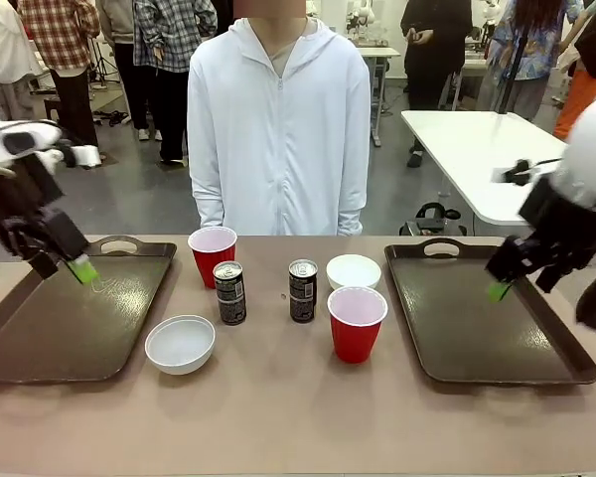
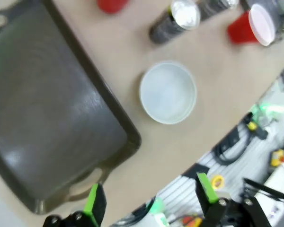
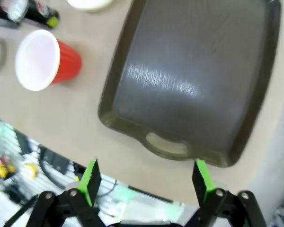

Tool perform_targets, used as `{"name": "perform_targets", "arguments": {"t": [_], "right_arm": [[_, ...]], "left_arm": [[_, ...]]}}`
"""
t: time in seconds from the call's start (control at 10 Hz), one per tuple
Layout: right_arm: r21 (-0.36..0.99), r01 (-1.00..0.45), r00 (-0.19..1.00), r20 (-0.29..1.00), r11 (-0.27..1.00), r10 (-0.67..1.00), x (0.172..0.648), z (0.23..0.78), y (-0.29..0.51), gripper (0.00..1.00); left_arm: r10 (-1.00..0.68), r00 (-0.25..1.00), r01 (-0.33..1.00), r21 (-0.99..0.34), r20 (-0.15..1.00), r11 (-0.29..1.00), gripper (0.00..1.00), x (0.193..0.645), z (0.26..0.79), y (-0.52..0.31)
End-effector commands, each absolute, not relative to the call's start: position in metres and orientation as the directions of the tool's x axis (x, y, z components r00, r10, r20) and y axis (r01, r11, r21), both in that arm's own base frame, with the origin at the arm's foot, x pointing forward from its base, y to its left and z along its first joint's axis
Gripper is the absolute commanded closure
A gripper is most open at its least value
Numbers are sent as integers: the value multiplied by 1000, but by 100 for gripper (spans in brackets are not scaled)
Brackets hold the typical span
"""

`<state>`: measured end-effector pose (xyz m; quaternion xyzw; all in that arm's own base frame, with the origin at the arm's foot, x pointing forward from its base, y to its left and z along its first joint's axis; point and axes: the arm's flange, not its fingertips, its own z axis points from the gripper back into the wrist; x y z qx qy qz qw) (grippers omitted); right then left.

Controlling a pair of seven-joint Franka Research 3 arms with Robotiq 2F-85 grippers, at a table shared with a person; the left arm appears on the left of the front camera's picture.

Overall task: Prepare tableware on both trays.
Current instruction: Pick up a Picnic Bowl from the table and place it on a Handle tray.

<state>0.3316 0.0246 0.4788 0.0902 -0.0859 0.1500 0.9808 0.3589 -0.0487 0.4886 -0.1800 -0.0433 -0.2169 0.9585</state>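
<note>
While two dark brown glossy rectangular plastic trays flank the table [image 1: 278, 417], left tray [image 1: 70, 318] and right tray [image 1: 477, 318], six pieces stand between them: two red plastic cups, far cup [image 1: 213, 255] and near cup [image 1: 357, 323]; two small round white bowls, near bowl [image 1: 180, 343] and far bowl [image 1: 354, 270]; two slim black drink cans, left can [image 1: 229, 293] and right can [image 1: 302, 290]; the left gripper [image 1: 79, 268], fingers spread wide, holding nothing, hovers over the left tray, near bowl to its right; the right gripper [image 1: 499, 290], likewise, over the right tray, near cup to its left.

I see open room over left tray [image 1: 70, 318] and right tray [image 1: 477, 333]; cans [image 1: 229, 293], cups [image 1: 357, 323], bowls [image 1: 180, 344] crowd the middle between.
</note>
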Motion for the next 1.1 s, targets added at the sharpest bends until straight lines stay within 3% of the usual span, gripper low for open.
{"name": "perform_targets", "arguments": {"t": [0.0, 0.4, 1.0], "right_arm": [[344, -323, 931, 285, 882, 230, 317, 454, -37, 0], [607, -279, 926, 375, 744, 41, 314, 418, -138, 0], [708, -237, 917, 389, 665, -87, 298, 403, -184, 0]], "left_arm": [[-306, 921, 388, -510, 239, 768, 0, 369, 479, 2], [-94, 921, 351, -700, 379, 621, 0, 367, 462, 102], [66, 912, 311, -789, 404, 530, 0, 355, 427, 148]]}}
